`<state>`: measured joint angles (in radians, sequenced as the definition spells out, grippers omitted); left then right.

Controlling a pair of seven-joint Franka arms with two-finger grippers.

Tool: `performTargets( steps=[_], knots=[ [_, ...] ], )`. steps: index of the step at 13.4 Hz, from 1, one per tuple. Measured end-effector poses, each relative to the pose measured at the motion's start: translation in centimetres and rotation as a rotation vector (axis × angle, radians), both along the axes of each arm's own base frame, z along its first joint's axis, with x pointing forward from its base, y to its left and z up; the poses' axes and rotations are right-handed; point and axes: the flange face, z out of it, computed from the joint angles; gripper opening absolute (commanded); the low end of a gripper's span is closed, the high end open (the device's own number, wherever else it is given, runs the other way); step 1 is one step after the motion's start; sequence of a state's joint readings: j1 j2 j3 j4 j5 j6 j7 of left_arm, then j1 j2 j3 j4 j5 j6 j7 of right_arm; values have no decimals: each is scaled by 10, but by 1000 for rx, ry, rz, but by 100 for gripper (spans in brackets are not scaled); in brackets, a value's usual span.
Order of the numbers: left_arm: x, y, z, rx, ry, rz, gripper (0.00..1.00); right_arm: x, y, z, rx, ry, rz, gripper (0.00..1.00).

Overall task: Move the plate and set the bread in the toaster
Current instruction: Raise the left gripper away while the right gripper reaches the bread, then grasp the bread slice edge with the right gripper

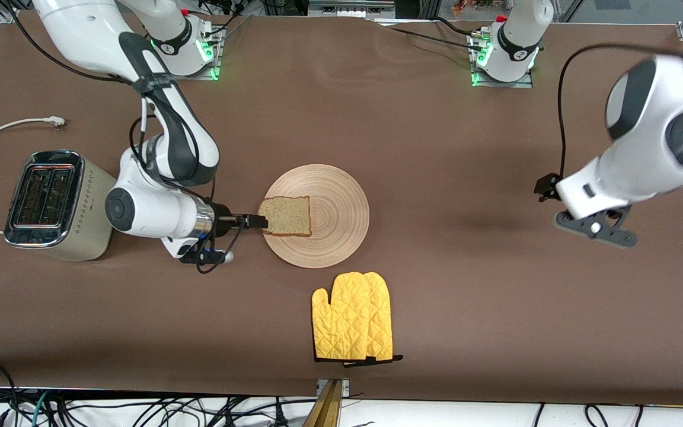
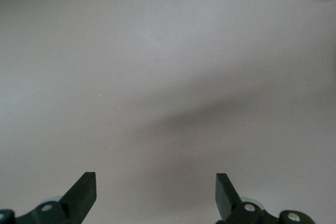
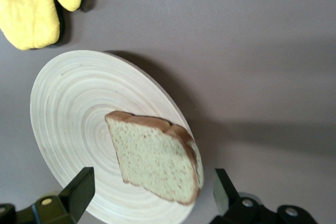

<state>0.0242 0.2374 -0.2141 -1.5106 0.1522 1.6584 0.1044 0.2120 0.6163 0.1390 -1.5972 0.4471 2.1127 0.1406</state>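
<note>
Bread [image 1: 285,216] is lying flat on the plate [image 1: 341,196], at its edge toward the toaster [image 1: 51,204]. Right gripper [image 1: 257,221] is reaching down there, fingers [image 3: 79,188] apart, above the slice. Left gripper [image 1: 596,228] is moving, fingers [image 2: 84,188] apart, over bare table [image 1: 472,148].

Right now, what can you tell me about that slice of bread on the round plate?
The bread is one squarish slice, light brown with a speckled crumb and a darker crust. It lies flat on the pale wooden plate, on the part toward the toaster's end of the table, with one edge at the plate's rim. The right gripper hovers above that edge, jaws open above the slice, not closed on it. Only the plate clearly touches it.
</note>
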Motion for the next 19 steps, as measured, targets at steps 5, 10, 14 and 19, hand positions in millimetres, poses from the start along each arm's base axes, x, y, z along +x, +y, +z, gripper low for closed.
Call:
performTargets(
  steps=[5, 10, 14, 19],
  knots=[
    [-25, 60, 63, -101, -80, 173, 100, -2, -2, -46, 19, 69, -42, 100],
    [-64, 24, 71, -65, -83, 111, 100, -11, 2, -75, 10, 111, -35, 99],
    [-63, 35, 68, -62, -81, 132, 100, -20, 4, -78, 9, 167, -9, 60],
    [-61, 43, 65, -62, -78, 145, 100, -25, 2, -68, 13, 212, 16, 26]
  ],
)
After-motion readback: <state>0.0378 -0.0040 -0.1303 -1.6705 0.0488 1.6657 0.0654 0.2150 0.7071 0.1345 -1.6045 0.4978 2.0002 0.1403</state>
